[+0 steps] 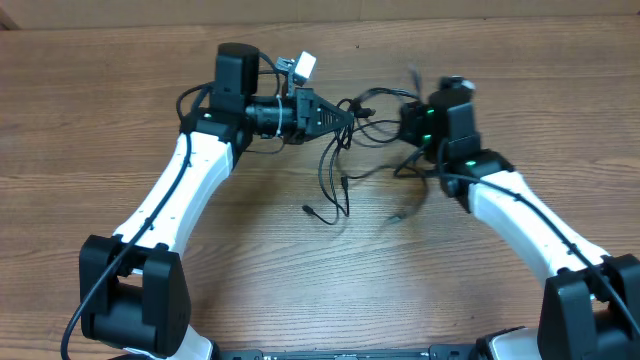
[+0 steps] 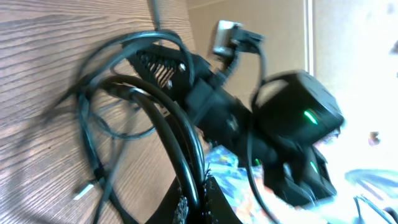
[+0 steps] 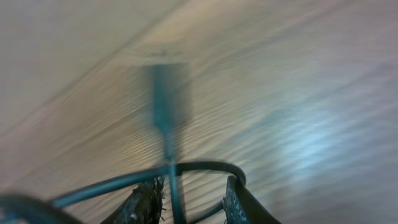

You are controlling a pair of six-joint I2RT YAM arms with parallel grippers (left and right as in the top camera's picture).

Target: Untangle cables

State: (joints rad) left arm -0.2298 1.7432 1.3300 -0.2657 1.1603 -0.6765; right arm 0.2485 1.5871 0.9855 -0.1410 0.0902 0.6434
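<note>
My left fingers (image 1: 347, 112) pinch the cables (image 1: 335, 185) at 12 o'clock; right fingers (image 1: 409, 126) stand apart around one. Best I draw sideways slowly.

**Middle gap clogged, front counter open**

The narrow gap between the left gripper (image 1: 347, 113) and the right gripper (image 1: 408, 125) is crossed by cables (image 1: 343, 183). Loose loops and plug ends spill toward the counter (image 1: 300, 290) centre, just beside both grippers. The near counter between the arms is bare and passable, and so is the far strip. In the right wrist view, a loop (image 3: 205, 167) lies across the fingers, with a blurred plug ahead.
</note>
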